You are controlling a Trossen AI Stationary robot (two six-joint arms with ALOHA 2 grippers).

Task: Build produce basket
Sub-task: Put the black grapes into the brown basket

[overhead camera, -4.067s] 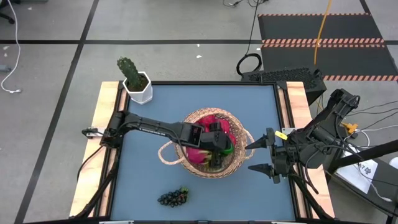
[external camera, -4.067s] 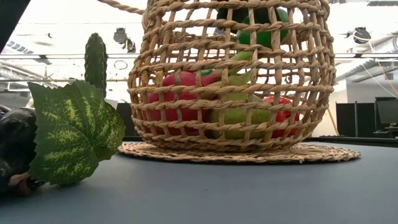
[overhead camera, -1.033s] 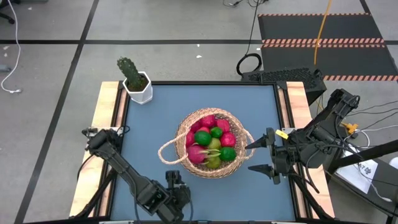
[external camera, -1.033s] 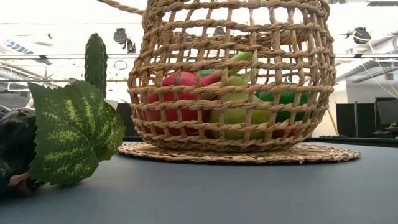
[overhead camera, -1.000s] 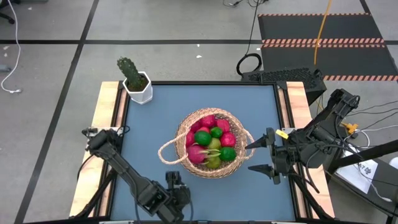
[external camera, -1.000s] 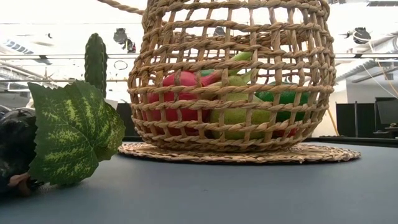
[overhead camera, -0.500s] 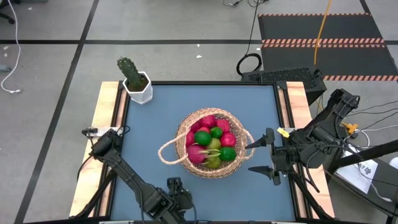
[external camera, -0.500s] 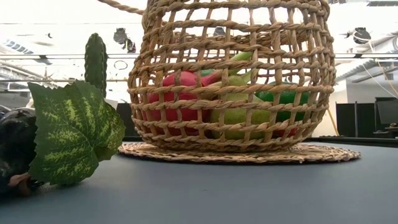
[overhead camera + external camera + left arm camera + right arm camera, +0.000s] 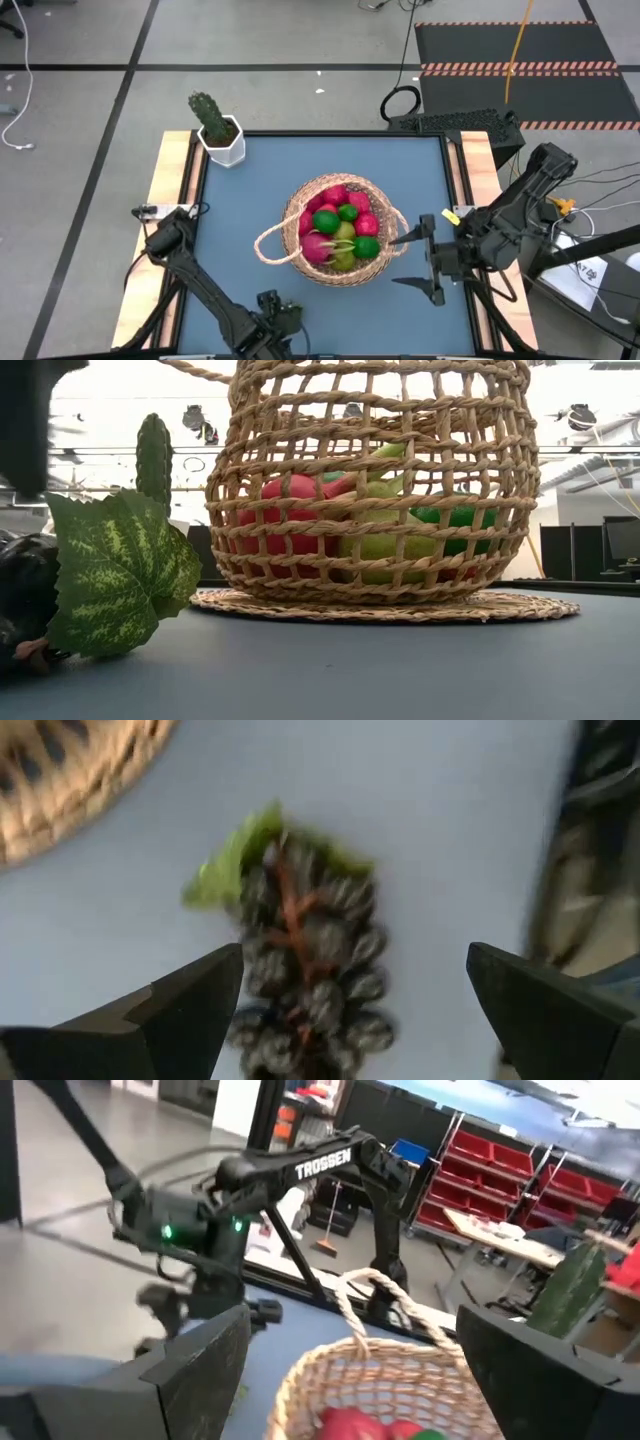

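Since four seconds back the left arm has pulled out of the basket and swung to the table's near edge; the right gripper has also turned a bit inward toward the basket over the last second. The lime it carried now sits low in the weave.

The basket (image 9: pixel 335 232) stands mid-table, slightly right of centre, holding most of the produce (image 9: pixel 340 232): red and pink fruit, limes, pears, packed together. In the low view the basket (image 9: pixel 370 490) shows the same load through its weave.

The one piece left out is the grape bunch (image 9: pixel 305 975), lying flat on the blue mat near the front edge, apart from the basket. Its leaf (image 9: pixel 115 575) fills the left of the low view.

The left gripper (image 9: pixel 272 318) hangs right over the grapes, jaws spread wide on either side of the bunch, nothing held. Probably lined up that way so a straight drop and close takes the bunch across its width.

The right gripper (image 9: pixel 425 258) waits just right of the basket, fingers well apart, empty, pointed at the basket side. Likely parked there to stay out of the left arm's path.

The potted cactus (image 9: pixel 215 125) sits at the far-left corner, not part of the job.
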